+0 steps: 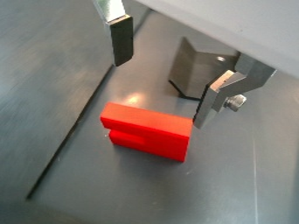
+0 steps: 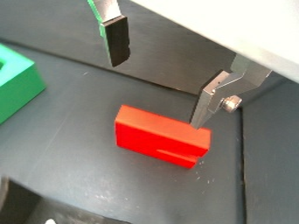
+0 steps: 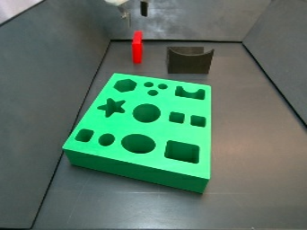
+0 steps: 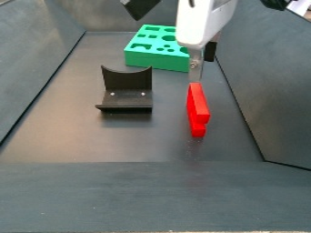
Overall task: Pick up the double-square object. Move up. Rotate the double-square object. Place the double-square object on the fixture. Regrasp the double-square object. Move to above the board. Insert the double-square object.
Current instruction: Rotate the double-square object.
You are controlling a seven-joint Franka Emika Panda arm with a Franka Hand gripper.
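Wrist views, gripper (image 2: 158, 79) above double-square object (image 2: 162, 136), fingers (image 2: 114, 40) wide (empty)

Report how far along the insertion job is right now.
Nothing looks done yet: the double-square object lies on the floor, ungrasped. In hand: the gripper hangs open above it, fingers either side in both wrist views, ready for the pick. Left: lifting, rotating, placing on the fixture, regrasping, moving above the board and inserting.

gripper (image 4: 206, 50) spread above the double-square object (image 4: 197, 108), clear floor around, fixture (image 4: 124, 89) apparently well aside
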